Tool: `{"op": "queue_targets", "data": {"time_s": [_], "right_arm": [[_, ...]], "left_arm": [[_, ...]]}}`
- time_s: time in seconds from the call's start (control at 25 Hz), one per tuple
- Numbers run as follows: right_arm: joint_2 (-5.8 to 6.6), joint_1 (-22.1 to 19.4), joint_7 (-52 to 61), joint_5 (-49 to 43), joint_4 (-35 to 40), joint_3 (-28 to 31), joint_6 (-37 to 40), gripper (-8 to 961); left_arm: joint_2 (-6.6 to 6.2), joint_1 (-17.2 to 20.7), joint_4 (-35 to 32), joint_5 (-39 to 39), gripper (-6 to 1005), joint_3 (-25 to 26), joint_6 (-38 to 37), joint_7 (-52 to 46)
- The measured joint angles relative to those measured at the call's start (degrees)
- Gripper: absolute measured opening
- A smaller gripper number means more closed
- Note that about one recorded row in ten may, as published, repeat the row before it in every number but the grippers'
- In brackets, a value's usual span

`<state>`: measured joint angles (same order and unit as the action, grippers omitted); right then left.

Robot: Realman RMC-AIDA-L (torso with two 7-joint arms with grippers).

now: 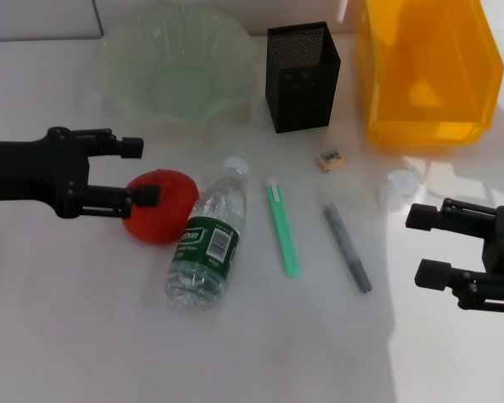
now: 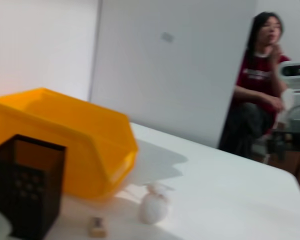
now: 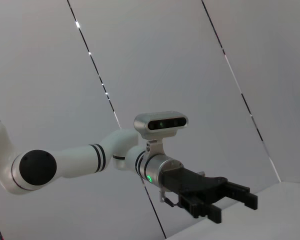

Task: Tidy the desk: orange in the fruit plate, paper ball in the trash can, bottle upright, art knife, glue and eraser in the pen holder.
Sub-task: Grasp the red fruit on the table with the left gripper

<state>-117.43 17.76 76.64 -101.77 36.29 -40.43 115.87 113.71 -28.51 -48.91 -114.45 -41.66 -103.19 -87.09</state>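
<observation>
The orange [image 1: 164,207] lies on the white desk, left of the bottle [image 1: 205,242], which lies on its side. My left gripper [image 1: 140,171] is open beside the orange's left side, its lower finger close to the fruit. The same gripper [image 3: 233,208] shows open in the right wrist view. My right gripper [image 1: 421,244] is open near the right edge, just in front of the paper ball [image 1: 400,189] [image 2: 154,207]. A green art knife [image 1: 282,227], a grey glue stick [image 1: 347,248] and the eraser [image 1: 329,159] [image 2: 96,226] lie mid-desk.
At the back stand the empty fruit plate [image 1: 128,80], the black mesh pen holder [image 1: 302,77] [image 2: 25,192] and the orange-yellow trash can [image 1: 428,71] [image 2: 65,142]. A seated person [image 2: 257,85] is beyond the desk's right side.
</observation>
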Motion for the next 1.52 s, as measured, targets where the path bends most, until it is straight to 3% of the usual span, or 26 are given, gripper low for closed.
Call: {"op": "queue_targets", "data": {"time_s": [0.08,0.12,0.36,0.4,0.44,0.48,0.56,0.96,1.4,1.52], "right_arm": [[-0.12,-0.23,-0.05,0.00,-0.18,0.00,-0.57,751],[-0.13,-0.25,-0.06,0.00,-0.35,0.01,-0.83,751],[-0.17,-0.25,-0.09,0.00,-0.88,0.00,-1.45,751],[-0.17,-0.20,-0.08,0.00,-0.91,0.00,-1.47,751],[-0.16,-0.10,-0.08,0.00,-1.29,0.00,-1.53,752],[-0.17,0.04,-0.09,0.00,-1.74,0.00,-1.72,752],[-0.17,0.10,-0.10,0.00,-1.89,0.00,-1.88,752],[-0.59,0.30,-0.11,0.00,-2.11,0.00,-2.29,751],[-0.79,-0.02,-0.09,0.00,-2.21,0.00,-2.86,752],[-0.79,-0.11,-0.09,0.00,-2.21,0.00,-2.86,752]], "left_arm": [[0.12,0.44,0.24,-0.25,778,0.15,4.75,0.42],[1.14,0.90,0.43,-1.19,775,-0.13,10.68,1.15],[1.63,1.00,0.48,-1.66,760,-0.21,12.28,1.35],[4.42,0.71,0.73,-5.27,757,-0.57,19.07,3.85],[4.68,0.59,1.48,-5.80,755,-1.69,20.45,4.89],[4.66,0.40,3.13,-6.00,752,-5.30,23.37,5.50],[4.65,0.42,3.42,-6.03,747,-6.97,25.31,5.50],[5.02,1.94,3.08,-2.89,721,-10.56,27.79,9.83],[4.90,2.46,3.43,-1.03,296,-10.54,27.41,11.37],[4.97,2.62,3.42,-1.03,234,-10.54,27.40,11.37]]}}
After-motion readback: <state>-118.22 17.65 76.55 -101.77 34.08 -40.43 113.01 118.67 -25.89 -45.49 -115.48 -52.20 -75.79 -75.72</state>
